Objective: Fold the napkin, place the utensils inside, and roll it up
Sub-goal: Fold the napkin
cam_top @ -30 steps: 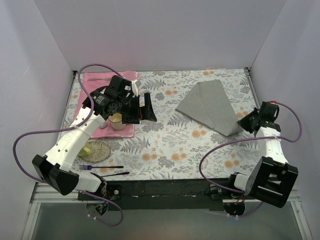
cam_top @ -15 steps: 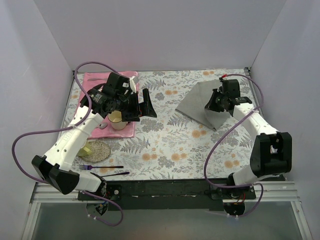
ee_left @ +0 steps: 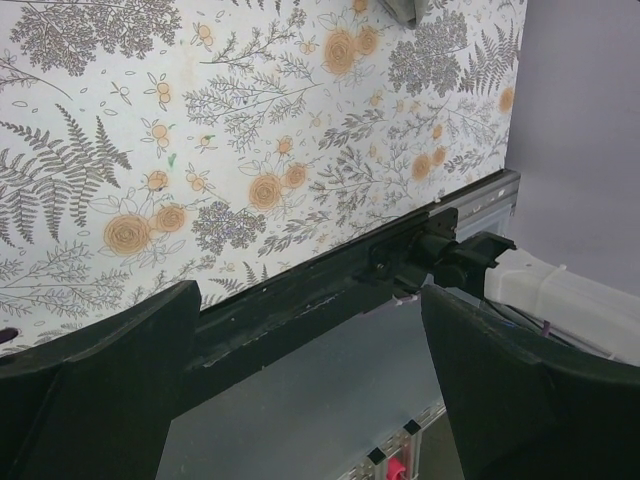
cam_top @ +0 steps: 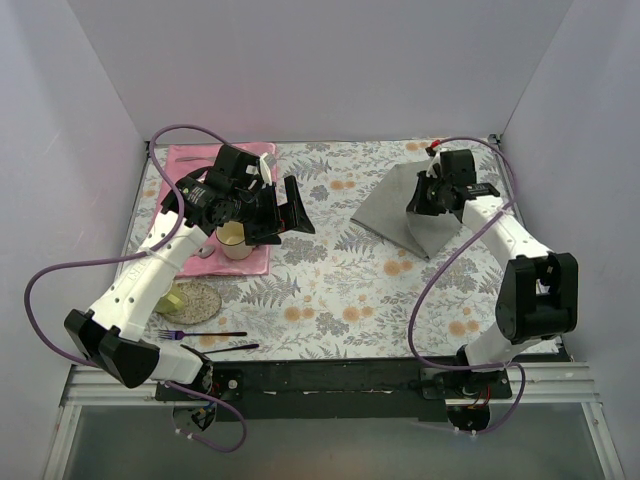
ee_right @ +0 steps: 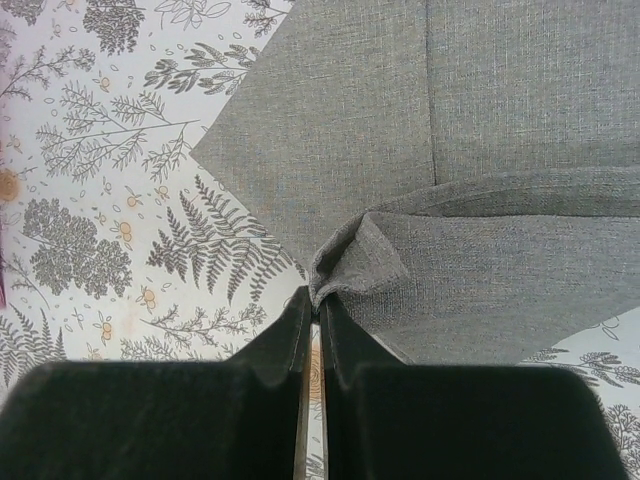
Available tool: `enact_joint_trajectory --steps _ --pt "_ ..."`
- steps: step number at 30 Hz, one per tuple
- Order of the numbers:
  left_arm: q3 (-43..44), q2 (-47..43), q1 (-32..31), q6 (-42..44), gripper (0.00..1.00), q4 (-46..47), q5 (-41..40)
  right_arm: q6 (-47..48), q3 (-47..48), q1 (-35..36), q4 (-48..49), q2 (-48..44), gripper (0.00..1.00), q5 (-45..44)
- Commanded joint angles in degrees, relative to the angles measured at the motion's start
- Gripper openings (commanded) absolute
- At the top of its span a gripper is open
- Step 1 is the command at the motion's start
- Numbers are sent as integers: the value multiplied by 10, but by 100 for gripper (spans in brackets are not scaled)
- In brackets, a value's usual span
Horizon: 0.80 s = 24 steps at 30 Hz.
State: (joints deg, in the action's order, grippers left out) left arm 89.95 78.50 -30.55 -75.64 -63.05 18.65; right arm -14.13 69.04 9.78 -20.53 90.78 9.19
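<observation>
Now clamping napkin corner in right gripper, having carried it from near-right edge back over itself, far right of table; keeping left gripper wide open, empty, unmoved.

You get even, diffuse light from overhead: pale walls bright, no glare, only soft faint shadows under both arms. The top view is sharp edge to edge. Left wrist view: floral tablecloth crisp, left gripper dark and slightly soft up close. Right wrist view: napkin weave in focus, right gripper black, blurred, featureless.
</observation>
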Motion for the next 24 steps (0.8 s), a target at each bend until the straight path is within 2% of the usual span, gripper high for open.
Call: enact_joint_trajectory --steps 1,7,24 --pt "14 -4 2 -8 92 -9 9 19 9 2 -9 -56 2 15" --pt "8 -2 2 -12 92 -3 16 27 6 2 -3 -61 2 63" --pt "11 0 2 -16 92 -10 18 48 107 27 6 97 3 117"
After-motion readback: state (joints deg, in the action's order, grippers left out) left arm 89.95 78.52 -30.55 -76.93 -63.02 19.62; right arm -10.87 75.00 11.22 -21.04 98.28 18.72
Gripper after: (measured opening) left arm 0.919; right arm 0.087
